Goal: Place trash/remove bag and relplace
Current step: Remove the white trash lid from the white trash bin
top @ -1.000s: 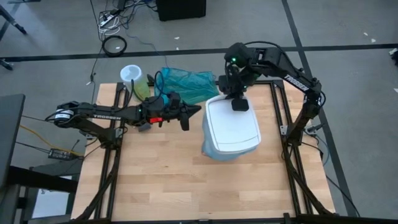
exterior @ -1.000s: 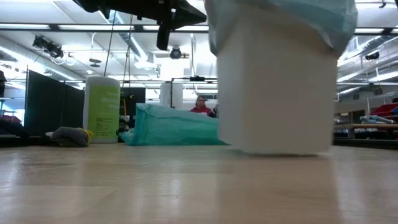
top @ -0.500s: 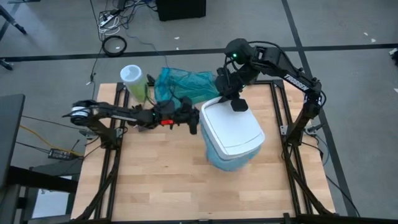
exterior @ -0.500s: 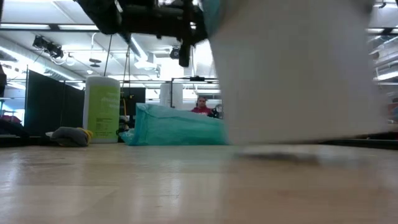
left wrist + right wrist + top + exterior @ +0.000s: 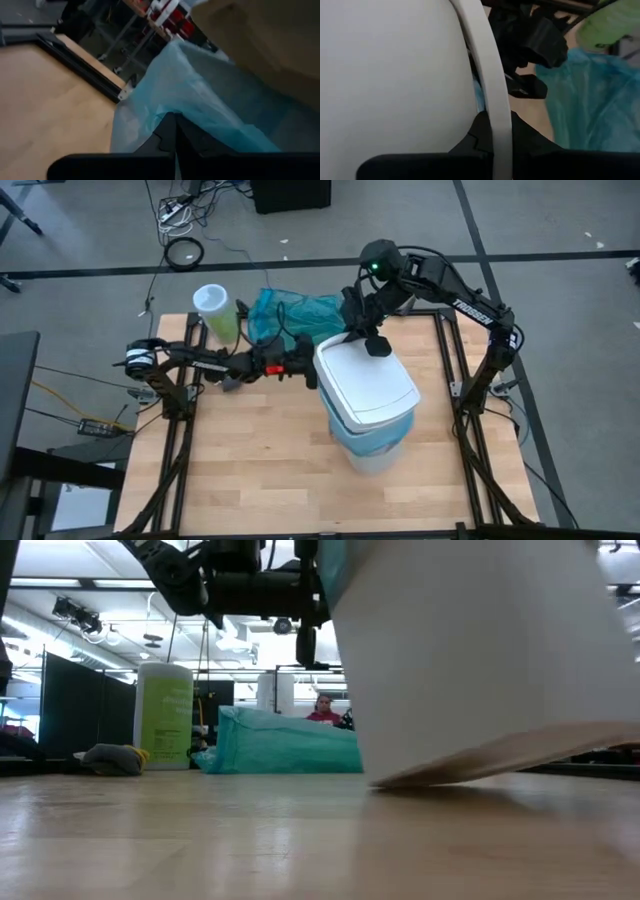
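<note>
Overall light: bright, even, indoor; no dim corners on the table (image 5: 250, 470).
Source: long ceiling strips (image 5: 100, 585) glow white in the low view, lighting from above.
Shadows: soft and short; a faint one lies under the tilted white bin (image 5: 470, 670).
Glare: mild sheen on the wood nearest the low camera.
Blur: the bin's edges smear in the low view.
Out of focus: the blue bag (image 5: 200, 100) in the left wrist view; the bin's rim (image 5: 492, 85) in the right wrist view.
</note>
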